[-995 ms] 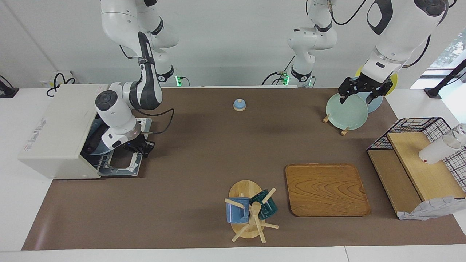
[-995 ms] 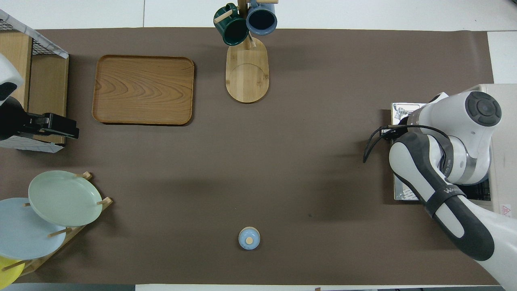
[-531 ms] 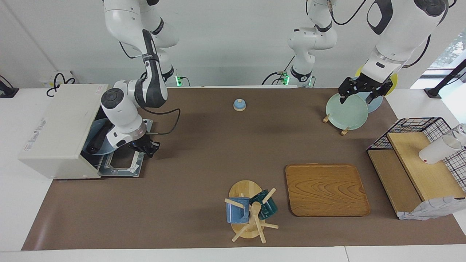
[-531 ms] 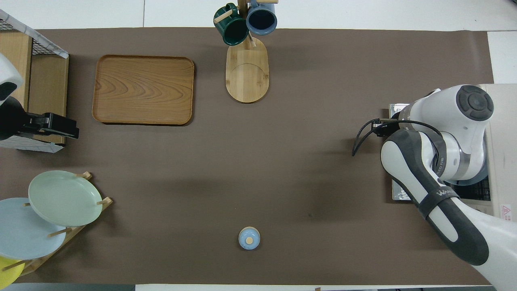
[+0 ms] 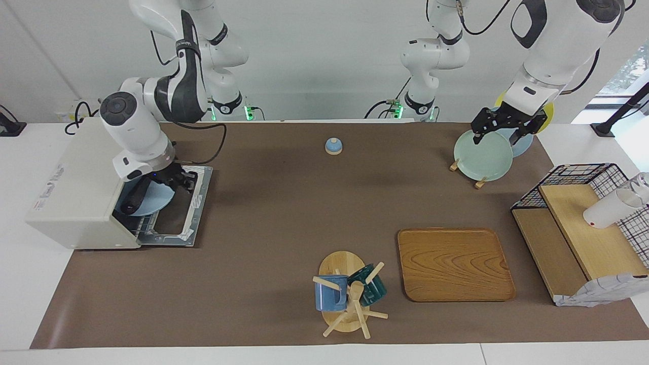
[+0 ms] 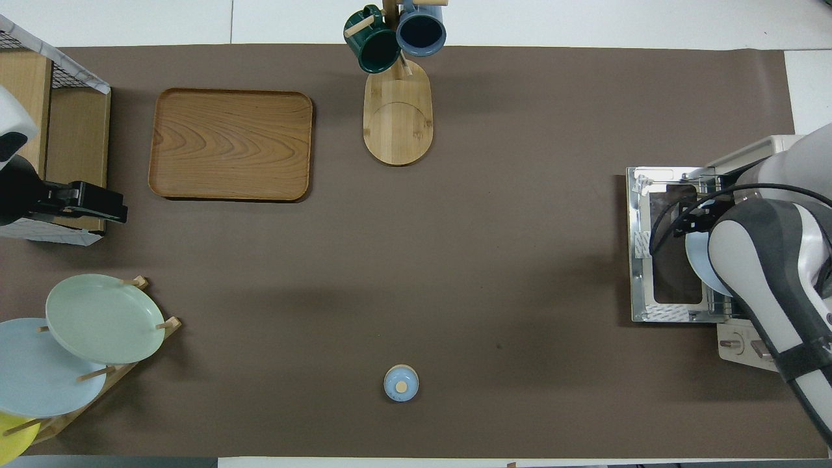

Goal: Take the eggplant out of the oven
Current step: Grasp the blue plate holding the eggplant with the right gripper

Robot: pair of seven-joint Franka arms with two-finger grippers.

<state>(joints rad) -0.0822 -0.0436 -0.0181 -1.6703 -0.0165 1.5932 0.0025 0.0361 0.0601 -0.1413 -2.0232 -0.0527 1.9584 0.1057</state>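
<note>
The off-white oven (image 5: 76,177) stands at the right arm's end of the table with its glass door (image 5: 180,213) folded down flat on the mat. In its mouth a light blue plate (image 5: 149,198) rests on the wire rack, with the dark eggplant (image 5: 132,203) lying on it. My right gripper (image 5: 181,181) hangs just above the plate's rim, over the door's hinge end. In the overhead view the right arm (image 6: 767,260) hides the eggplant; the door (image 6: 669,260) and plate rim (image 6: 695,257) show. My left gripper (image 5: 501,129) waits open and empty near the wire-basket shelf.
A plate rack (image 5: 481,152) with a green plate stands at the left arm's end, beside a wire-basket shelf (image 5: 583,233) bearing a white cup (image 5: 606,213). A wooden tray (image 5: 454,263) and a mug tree (image 5: 350,294) lie farther out. A small blue bell (image 5: 333,146) sits near the robots.
My right arm has lifted and swung back: its gripper went from over the door's outer part to above the plate's rim at the oven mouth. The left arm has not moved.
</note>
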